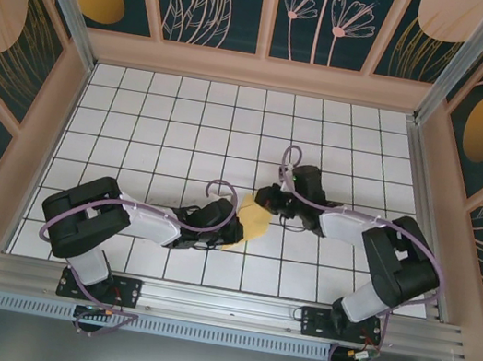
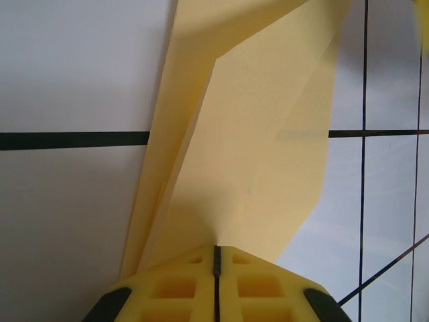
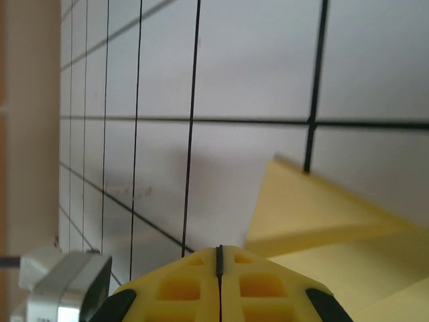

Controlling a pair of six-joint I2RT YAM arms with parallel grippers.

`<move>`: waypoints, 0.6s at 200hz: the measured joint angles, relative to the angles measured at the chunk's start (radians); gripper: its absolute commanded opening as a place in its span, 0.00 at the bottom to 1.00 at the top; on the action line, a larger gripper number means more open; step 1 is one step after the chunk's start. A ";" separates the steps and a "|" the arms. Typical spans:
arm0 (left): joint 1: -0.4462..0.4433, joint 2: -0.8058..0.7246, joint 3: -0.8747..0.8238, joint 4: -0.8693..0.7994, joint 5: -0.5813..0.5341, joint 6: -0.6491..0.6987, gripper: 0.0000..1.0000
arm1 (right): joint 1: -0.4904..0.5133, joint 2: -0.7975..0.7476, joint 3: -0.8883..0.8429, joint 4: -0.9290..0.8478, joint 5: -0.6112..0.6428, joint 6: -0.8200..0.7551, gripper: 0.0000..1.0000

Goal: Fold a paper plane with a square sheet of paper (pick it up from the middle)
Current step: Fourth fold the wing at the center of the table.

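The square sheet of paper point(image 1: 254, 220) is pale yellow-orange and partly folded, with creased flaps, and lies at mid-table between the two arms. In the left wrist view the paper point(image 2: 255, 154) rises from the seam of my left gripper point(image 2: 216, 247), whose jaws are shut on its near edge. In the top view that left gripper point(image 1: 231, 231) sits at the paper's lower left. My right gripper point(image 1: 268, 198) is at the paper's upper right edge. In the right wrist view the right gripper point(image 3: 219, 247) is shut with nothing between its jaws, and a folded corner of the paper point(image 3: 315, 211) lies just to its right.
The white gridded table point(image 1: 186, 124) is walled by a patterned panel point(image 1: 270, 17) at the back and by side walls. An aluminium rail point(image 1: 219, 306) runs along the near edge by the arm bases. A grey-white block point(image 3: 57, 288) shows low left in the right wrist view.
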 measured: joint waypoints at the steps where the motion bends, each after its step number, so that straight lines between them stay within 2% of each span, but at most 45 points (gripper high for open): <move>1: 0.000 0.000 0.000 0.000 0.000 0.000 0.09 | 0.002 0.001 0.000 0.000 -0.001 0.000 0.06; 62: 0.000 -0.002 0.005 -0.012 0.000 0.000 0.10 | 0.015 0.123 -0.018 0.014 0.003 0.014 0.03; 120: 0.000 -0.042 0.005 -0.076 0.019 0.012 0.16 | 0.008 0.133 -0.018 0.031 -0.009 0.014 0.03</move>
